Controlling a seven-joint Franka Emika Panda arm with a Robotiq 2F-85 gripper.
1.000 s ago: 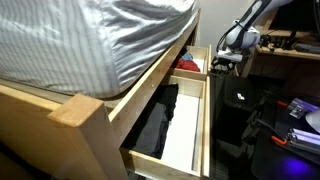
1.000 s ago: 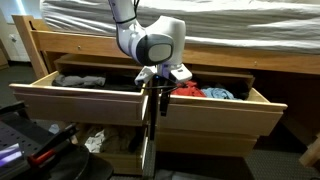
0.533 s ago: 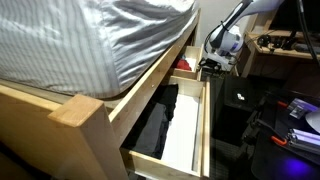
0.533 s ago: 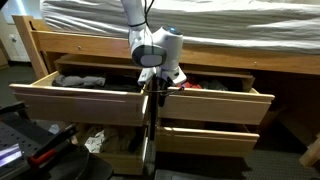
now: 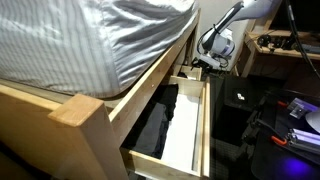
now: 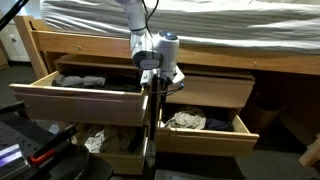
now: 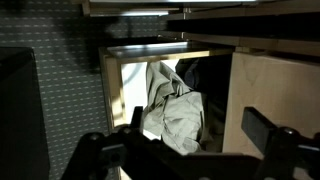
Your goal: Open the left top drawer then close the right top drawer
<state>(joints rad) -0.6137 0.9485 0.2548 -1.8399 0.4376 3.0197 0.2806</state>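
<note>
Pale-wood left top drawer (image 6: 85, 100) stands pulled well out from the bed frame, with black clothing (image 5: 160, 120) lying on its white bottom. Right top drawer (image 6: 210, 92) is pushed far in, its plain front close to the frame; flush or not, cannot tell. End effector (image 6: 165, 82) hangs between the two drawers, against the inner end of the right one's front; contact unclear. In the wrist view its fingers (image 7: 268, 132) stand wide apart, released, with nothing held. Below it the lower drawer (image 6: 200, 140) is open and holds a crumpled pale cloth (image 7: 170, 110). Striped grey mattress (image 5: 90, 40) overhangs the frame above.
</note>
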